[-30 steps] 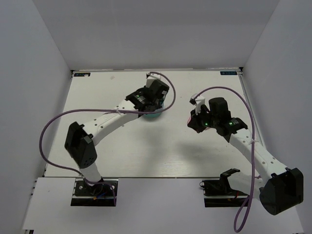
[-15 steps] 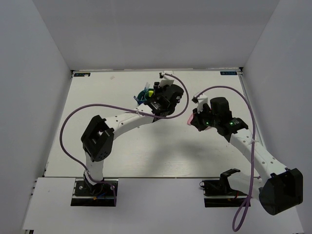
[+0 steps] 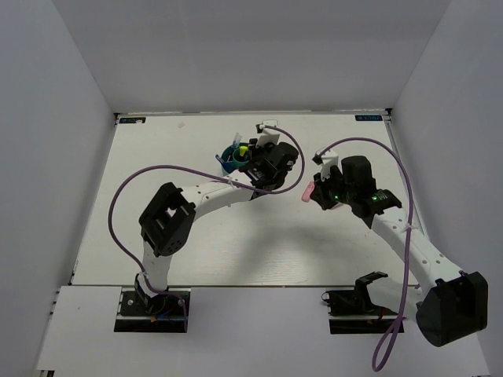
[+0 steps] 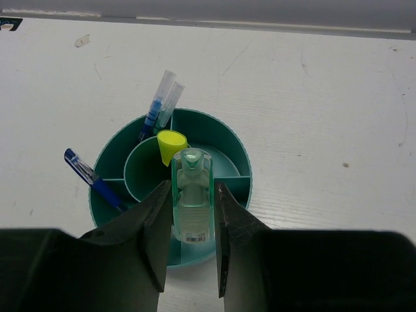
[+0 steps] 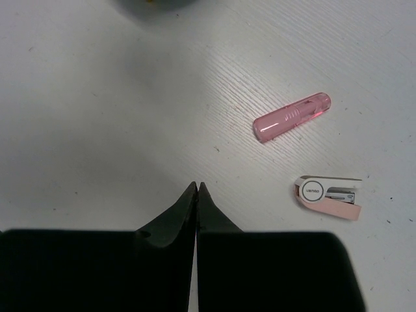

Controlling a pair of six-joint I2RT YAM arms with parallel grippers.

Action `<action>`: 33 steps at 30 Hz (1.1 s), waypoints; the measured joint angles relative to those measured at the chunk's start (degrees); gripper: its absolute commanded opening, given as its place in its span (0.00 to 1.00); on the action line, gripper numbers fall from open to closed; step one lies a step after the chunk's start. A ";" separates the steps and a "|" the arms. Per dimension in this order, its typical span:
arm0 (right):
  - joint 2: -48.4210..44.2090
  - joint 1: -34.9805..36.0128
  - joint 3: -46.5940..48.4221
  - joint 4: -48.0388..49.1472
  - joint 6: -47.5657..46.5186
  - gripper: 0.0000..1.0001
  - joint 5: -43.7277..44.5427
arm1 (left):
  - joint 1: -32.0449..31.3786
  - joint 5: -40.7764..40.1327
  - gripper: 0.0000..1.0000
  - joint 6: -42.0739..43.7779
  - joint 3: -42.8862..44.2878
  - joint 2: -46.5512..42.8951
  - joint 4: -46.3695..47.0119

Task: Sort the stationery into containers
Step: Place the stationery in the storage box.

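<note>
Gripping stubby translucent mint-green marker (image 4: pixel 192 221), barcode-labelled, in left gripper (image 4: pixel 192 192) over round teal plastic divided organizer (image 4: pixel 144 174); holding right gripper (image 5: pixel 196 188) closed, empty.

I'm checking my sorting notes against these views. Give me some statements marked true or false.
1. The left tool grips the mint-green marker above the teal organizer. True.
2. A pink highlighter lies on the table near a small stapler. True.
3. The right tool is shut on that highlighter. False: it is shut on nothing.
4. The organizer holds only the yellow-capped marker. False: blue pens lean in it too.
</note>
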 measured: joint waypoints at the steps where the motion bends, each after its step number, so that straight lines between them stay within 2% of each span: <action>1: 0.00 -0.13 0.00 0.00 0.00 0.00 0.00 | 0.00 0.00 0.00 -0.28 0.00 0.11 0.04; 25: 0.00 -3.15 0.00 -0.02 0.02 0.00 -2.75 | 0.74 -0.85 0.00 -2.80 -2.67 4.07 1.68; 29: 0.00 -3.54 0.00 -0.04 0.02 0.00 -3.19 | 0.74 -0.85 0.41 -3.85 -2.91 4.07 1.33; 30: 0.00 -3.65 0.00 -0.04 0.02 0.00 -3.32 | 0.74 -0.85 0.55 -4.15 -2.97 4.07 1.18; 31: 0.00 -3.74 0.00 -0.04 0.02 0.04 -3.41 | 0.74 -0.81 0.61 -4.22 -3.04 4.07 0.96; 32: 0.00 -3.76 0.00 -0.04 0.02 0.15 -3.52 | 0.74 -0.76 0.68 -4.39 -3.19 4.07 0.87; 33: 0.00 -3.82 0.00 -0.09 0.20 0.19 -3.58 | 0.74 -0.76 0.69 -4.76 -3.30 4.07 0.68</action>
